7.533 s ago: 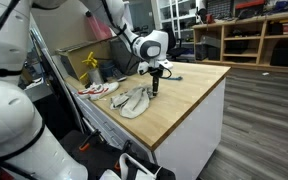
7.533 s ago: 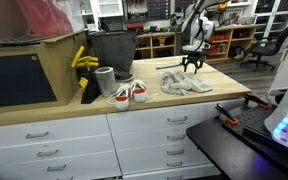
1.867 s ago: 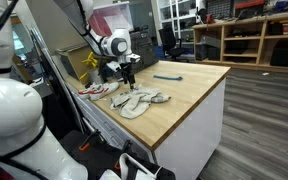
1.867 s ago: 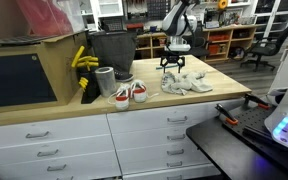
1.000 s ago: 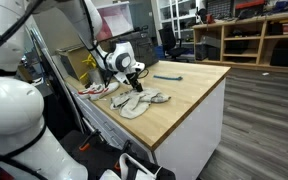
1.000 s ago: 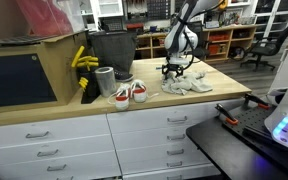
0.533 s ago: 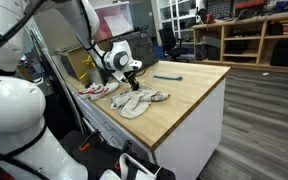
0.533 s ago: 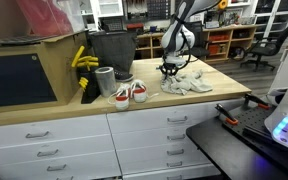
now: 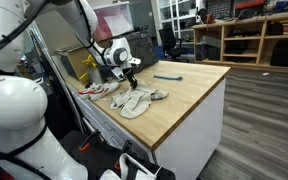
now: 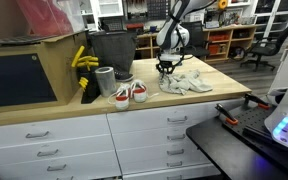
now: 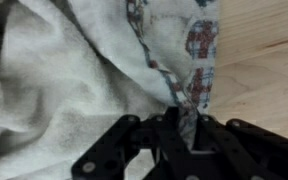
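Note:
A crumpled grey-white cloth with a patterned edge lies on the wooden table top; it also shows as a heap near the table's middle. My gripper is down at the end of the cloth nearest the shoes. In the wrist view the gripper is shut, and a fold of the cloth's patterned hem is pinched between its black fingers. The rest of the cloth spreads out beyond the jaws, with bare wood beside it.
A pair of red-and-white shoes sits close to the gripper, beside a grey cup, a black bin and yellow tool handles. A blue tool lies farther along the table. A cardboard box stands at the end.
Over the last second the jaws have closed on the cloth's edge, and the pinched end has drawn slightly toward the shoes. Before that the arm came down onto the cloth.

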`<state>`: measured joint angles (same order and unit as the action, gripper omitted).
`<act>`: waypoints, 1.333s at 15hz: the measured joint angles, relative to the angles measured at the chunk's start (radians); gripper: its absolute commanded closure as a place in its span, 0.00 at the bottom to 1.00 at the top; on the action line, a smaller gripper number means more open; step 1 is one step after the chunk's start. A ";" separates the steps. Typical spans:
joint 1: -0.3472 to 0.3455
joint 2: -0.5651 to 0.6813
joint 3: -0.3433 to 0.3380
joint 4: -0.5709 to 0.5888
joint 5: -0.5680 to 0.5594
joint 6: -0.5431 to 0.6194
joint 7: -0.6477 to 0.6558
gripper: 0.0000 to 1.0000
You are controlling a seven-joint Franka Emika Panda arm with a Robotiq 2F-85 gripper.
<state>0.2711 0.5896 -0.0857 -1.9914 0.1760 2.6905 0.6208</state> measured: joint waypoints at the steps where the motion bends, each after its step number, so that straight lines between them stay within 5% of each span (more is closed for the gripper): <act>1: -0.002 0.004 0.000 0.023 0.000 -0.028 0.009 0.97; 19: -0.091 0.144 0.011 0.339 0.005 -0.260 0.113 0.97; 20: -0.090 0.144 0.016 0.350 0.005 -0.287 0.115 0.65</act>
<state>0.1808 0.7337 -0.0700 -1.6418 0.1806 2.4030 0.7355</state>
